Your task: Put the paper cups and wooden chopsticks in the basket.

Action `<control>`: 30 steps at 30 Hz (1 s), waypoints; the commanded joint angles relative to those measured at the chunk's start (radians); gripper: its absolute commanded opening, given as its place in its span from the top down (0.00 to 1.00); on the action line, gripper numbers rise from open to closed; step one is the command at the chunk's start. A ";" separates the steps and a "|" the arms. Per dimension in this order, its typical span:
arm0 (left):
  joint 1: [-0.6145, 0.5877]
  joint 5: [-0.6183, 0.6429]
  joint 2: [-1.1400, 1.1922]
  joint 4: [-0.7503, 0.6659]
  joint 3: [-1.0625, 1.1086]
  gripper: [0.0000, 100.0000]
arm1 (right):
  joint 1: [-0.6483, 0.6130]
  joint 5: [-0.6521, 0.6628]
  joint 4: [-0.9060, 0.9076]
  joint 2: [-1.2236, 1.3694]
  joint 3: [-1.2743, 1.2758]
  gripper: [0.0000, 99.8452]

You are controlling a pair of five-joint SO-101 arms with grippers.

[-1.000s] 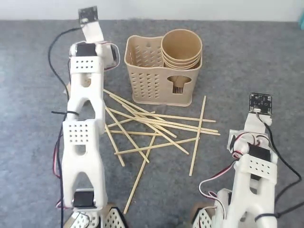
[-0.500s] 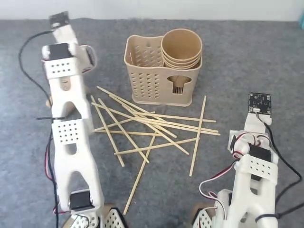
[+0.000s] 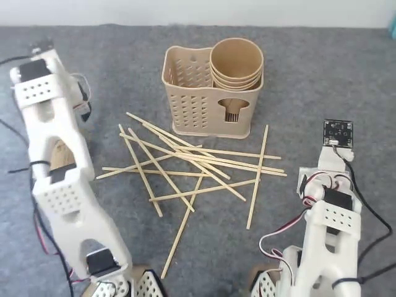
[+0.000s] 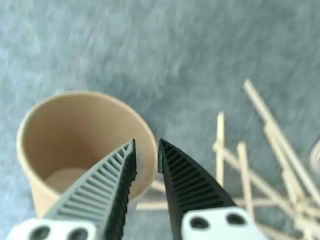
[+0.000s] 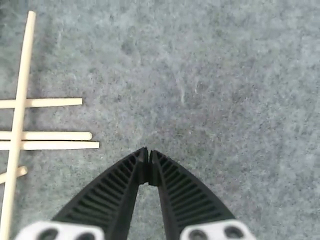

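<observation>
Right arm: the right arm (image 3: 331, 216) stands nearest, at the front right corner of the grey surface (image 3: 322, 80).
Right end effector: the right end effector (image 5: 148, 152) is closed with its toothed fingers meeting at the tips. It holds nothing and points at bare grey surface, with a few stick ends lying off to one side.
Wooden chopsticks: the wooden chopsticks (image 3: 198, 164) lie loose in a crossed scatter on the surface, between the two arms and in front of the basket. One stick lies across others at the right of the pile, running almost straight away from the arms. Their ends also show in the right wrist view (image 5: 17, 100) and the left wrist view (image 4: 243, 175).
Left arm: the left arm (image 3: 59, 185) stretches up the left side, its wrist well left of the basket.
Left end effector: the left end effector (image 4: 146, 145) straddles the cup's rim, one finger inside and one outside, pinching the wall.
Loose paper cup: the loose paper cup (image 4: 75, 130) sits beneath the left arm (image 3: 60, 153), just left of the scatter, with its mouth tipped toward the wrist camera.
Basket: the perforated beige basket (image 3: 185, 105) stands upright behind the chopsticks.
Stacked paper cups: the stacked paper cups (image 3: 236, 62) stand nested in the basket's right side.
</observation>
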 commanded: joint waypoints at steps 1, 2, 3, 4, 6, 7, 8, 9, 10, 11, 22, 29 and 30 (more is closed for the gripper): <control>-0.034 -0.054 -0.184 0.031 0.160 0.93 | 0.004 0.014 -0.016 -0.028 -0.008 0.99; -0.044 -0.071 -0.207 0.031 0.202 0.93 | 0.004 0.014 -0.016 -0.028 -0.008 0.99; -0.055 -0.087 -0.229 0.031 0.242 0.93 | 0.004 0.014 -0.016 -0.028 -0.008 0.99; -0.069 -0.106 -0.250 0.031 0.282 0.93 | 0.004 0.014 -0.016 -0.028 -0.008 0.99; -0.095 -0.138 -0.287 0.029 0.361 0.93 | 0.004 0.014 -0.016 -0.028 -0.006 0.99; -0.109 -0.153 -0.305 0.029 0.398 0.93 | 0.004 0.014 -0.016 -0.028 -0.006 0.99; -0.123 -0.172 -0.324 0.029 0.432 0.93 | 0.004 0.014 -0.016 -0.028 -0.006 0.99; -0.138 -0.189 -0.344 0.028 0.458 0.93 | 0.004 0.014 -0.016 -0.028 -0.006 0.99; -0.152 -0.206 -0.364 0.023 0.479 0.93 | 0.004 0.014 -0.016 -0.028 -0.006 0.99; -0.170 -0.221 -0.384 0.012 0.499 0.93 | 0.004 0.014 -0.016 -0.028 -0.006 0.99; -0.296 -0.351 -0.568 0.008 0.541 0.93 | 0.004 0.014 -0.010 -0.028 -0.006 0.99; -0.296 -0.370 -0.660 0.031 0.542 0.82 | 0.004 0.014 -0.008 -0.028 -0.005 0.99; -0.298 -0.370 -0.678 0.032 0.544 0.80 | 0.004 0.014 -0.008 -0.028 -0.005 0.99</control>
